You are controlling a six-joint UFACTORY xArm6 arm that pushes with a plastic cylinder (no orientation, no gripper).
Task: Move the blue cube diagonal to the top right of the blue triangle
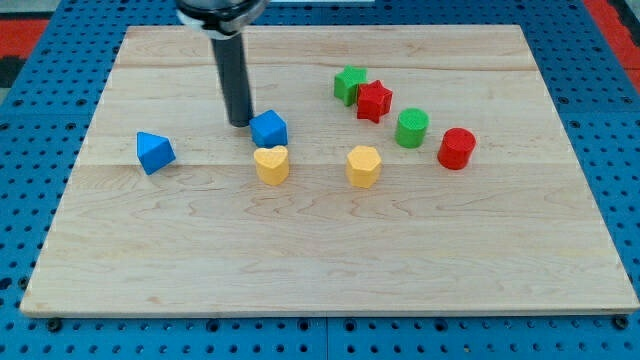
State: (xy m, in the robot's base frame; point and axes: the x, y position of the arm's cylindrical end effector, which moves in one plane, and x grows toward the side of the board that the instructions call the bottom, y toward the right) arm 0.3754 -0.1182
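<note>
The blue cube [268, 128] sits on the wooden board near the middle, slightly toward the view's top. The blue triangle [154, 152] lies to the view's left of it, a little lower. My tip [239, 122] is just left of the blue cube, touching or almost touching its left side. The dark rod rises from there toward the view's top edge.
A yellow heart-shaped block [271, 164] lies right below the blue cube. A yellow hexagon block [364, 166] is to its right. A green star block [350, 84], a red star block [374, 101], a green cylinder [411, 128] and a red cylinder [456, 148] sit at the upper right.
</note>
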